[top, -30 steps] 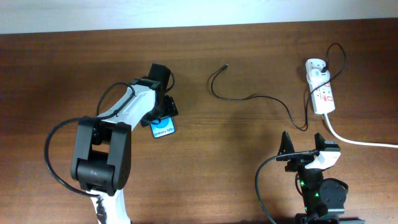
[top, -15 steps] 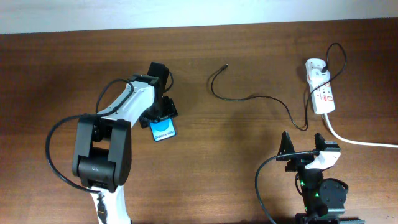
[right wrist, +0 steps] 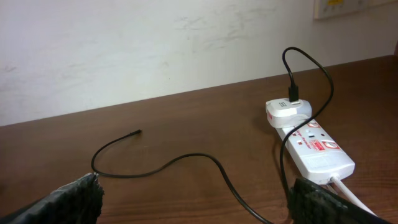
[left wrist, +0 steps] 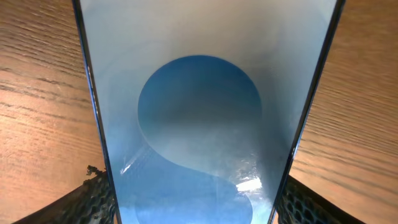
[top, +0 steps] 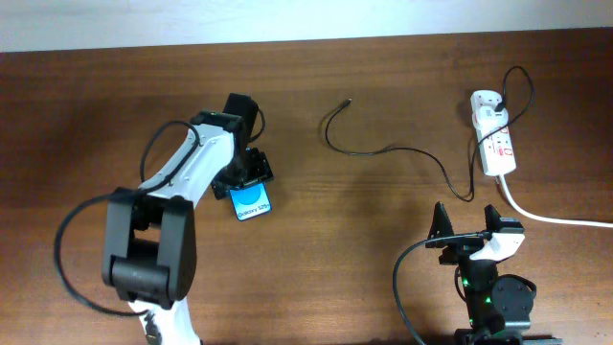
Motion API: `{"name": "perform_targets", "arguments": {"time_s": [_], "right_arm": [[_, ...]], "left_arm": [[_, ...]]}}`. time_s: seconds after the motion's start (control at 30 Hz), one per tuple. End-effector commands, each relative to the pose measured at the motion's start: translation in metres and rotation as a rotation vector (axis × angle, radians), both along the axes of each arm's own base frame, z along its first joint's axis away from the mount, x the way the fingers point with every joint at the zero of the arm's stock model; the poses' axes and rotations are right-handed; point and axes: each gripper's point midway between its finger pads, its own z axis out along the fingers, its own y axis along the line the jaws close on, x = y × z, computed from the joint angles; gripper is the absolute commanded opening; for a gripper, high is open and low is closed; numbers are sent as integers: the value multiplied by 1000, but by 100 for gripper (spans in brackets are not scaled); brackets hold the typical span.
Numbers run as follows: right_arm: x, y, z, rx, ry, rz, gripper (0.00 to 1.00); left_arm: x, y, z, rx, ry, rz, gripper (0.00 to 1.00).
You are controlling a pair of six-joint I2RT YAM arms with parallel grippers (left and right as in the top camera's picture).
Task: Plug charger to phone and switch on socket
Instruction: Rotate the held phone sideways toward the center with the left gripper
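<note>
The phone [top: 252,201], blue-screened, is gripped at its far end by my left gripper [top: 246,176] at the table's left middle. In the left wrist view the phone [left wrist: 199,112] fills the frame, with a finger [left wrist: 93,200] pressed against each long edge. The charger [top: 383,149] is a thin black cable lying loose, its free tip [top: 348,100] to the right of the phone. The cable runs to the white adapter [top: 485,102] on the socket [top: 498,146] at the far right. My right gripper [top: 469,226] is open and empty near the front edge, pointing at the cable [right wrist: 186,157] and the socket [right wrist: 317,149].
The socket's thick white cord [top: 556,218] runs off the right edge. A pale wall [right wrist: 155,43] stands behind the table's far edge. Bare brown wood lies between the phone and the cable tip [right wrist: 138,132].
My left arm has swung a little to the left and the phone in its grip has shifted slightly toward the front. The right arm, cable and socket have not moved.
</note>
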Motion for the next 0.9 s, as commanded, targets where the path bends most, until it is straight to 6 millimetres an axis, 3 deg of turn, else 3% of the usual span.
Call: {"name": "perform_targets", "arguments": {"time_s": [0.0, 0.17, 0.47, 0.63, 0.87], "right_arm": [[0, 1, -2, -10, 2, 4, 99], [0, 1, -2, -10, 2, 4, 98], [0, 1, -2, -10, 2, 4, 98], [0, 1, -2, -10, 2, 4, 99], [0, 1, -2, -10, 2, 4, 98]], "left_arm": [[3, -8, 30, -64, -56, 9, 68], [-8, -47, 59, -307, -40, -14, 68], [-26, -94, 100, -641, 13, -56, 65], [-28, -104, 122, -824, 50, -42, 65], [-21, -97, 144, -984, 83, 42, 64]]}}
